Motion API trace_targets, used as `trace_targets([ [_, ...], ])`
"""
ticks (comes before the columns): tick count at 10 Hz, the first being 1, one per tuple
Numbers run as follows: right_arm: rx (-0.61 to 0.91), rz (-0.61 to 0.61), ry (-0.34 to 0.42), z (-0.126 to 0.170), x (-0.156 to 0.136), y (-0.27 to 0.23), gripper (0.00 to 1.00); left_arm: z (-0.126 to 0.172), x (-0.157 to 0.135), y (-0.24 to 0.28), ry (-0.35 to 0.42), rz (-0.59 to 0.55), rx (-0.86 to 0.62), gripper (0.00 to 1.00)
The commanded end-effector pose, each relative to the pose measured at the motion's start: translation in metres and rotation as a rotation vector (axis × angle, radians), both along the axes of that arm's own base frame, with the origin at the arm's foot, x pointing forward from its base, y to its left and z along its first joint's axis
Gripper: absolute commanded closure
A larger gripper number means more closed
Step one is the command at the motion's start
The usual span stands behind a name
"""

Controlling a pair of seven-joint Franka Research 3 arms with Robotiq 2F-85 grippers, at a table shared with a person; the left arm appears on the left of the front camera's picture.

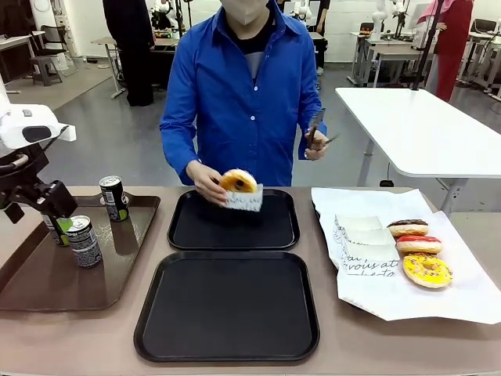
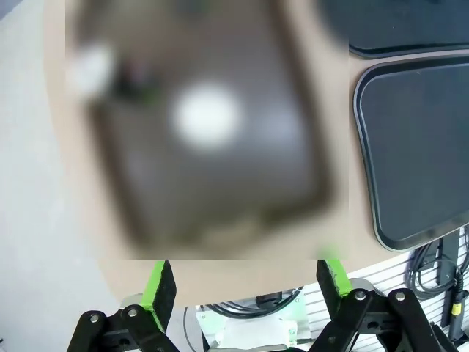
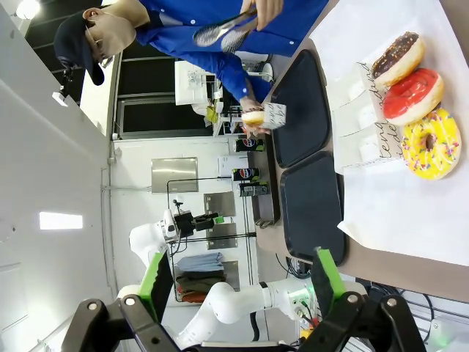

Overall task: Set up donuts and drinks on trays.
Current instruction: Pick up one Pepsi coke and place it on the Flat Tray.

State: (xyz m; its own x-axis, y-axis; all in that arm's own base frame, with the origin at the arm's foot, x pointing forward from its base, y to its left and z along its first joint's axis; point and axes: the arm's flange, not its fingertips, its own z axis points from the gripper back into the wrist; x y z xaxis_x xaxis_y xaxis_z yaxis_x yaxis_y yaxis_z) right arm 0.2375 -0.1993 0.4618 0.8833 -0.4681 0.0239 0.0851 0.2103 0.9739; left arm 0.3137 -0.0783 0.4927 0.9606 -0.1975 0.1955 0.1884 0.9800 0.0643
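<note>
- The left gripper [image 2: 245,282] is hanging above the blurred brown tray [image 2: 198,139], its jaws standing wide apart and gripping nothing.
- The right gripper [image 3: 242,282] is gaping just as wide, with nothing between its green pads [image 3: 157,282], and is sitting well apart from the donuts.
- The person's hand [image 1: 205,182] is holding a golden-brown donut [image 1: 238,182] in its white sleeve [image 1: 244,200] just over the far black tray [image 1: 233,231].
- The near black tray [image 1: 227,309] is lying just in front of the far one.
- The person's other hand [image 1: 315,146] is gripping tongs [image 1: 315,125].
- A soda can [image 1: 114,197] is standing upright at the brown tray's far corner, and another can [image 1: 82,240] is standing nearer the left arm.
- A chocolate donut [image 1: 408,228], a pink donut [image 1: 419,244] and a yellow donut [image 1: 427,270] are lying in a row on white paper [image 1: 470,298], beside a stack of empty sleeves [image 1: 362,239].
</note>
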Motion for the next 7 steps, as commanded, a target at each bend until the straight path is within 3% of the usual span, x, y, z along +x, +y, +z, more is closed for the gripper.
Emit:
trace_targets([
  [1, 0.013, 0.006, -0.01, -0.001, 0.0, 0.0, 0.0, 0.002, -0.002, 0.004, -0.005, 0.009, -0.018, 0.0],
  [2, 0.013, 0.006, -0.01, -0.001, 0.0, 0.0, 0.0, 0.0, 0.0, 0.0, 0.0, 0.0, 0.0, 0.0],
  [4, 0.013, 0.006, -0.01, -0.001, 0.0, 0.0, 0.0, -0.02, 0.053, 0.007, 0.067, 0.025, -0.086, 0.0],
  [7, 0.013, 0.006, -0.01, -0.001, 0.0, 0.0, 0.0, -0.042, 0.078, 0.005, 0.045, 0.08, -0.108, 0.0],
])
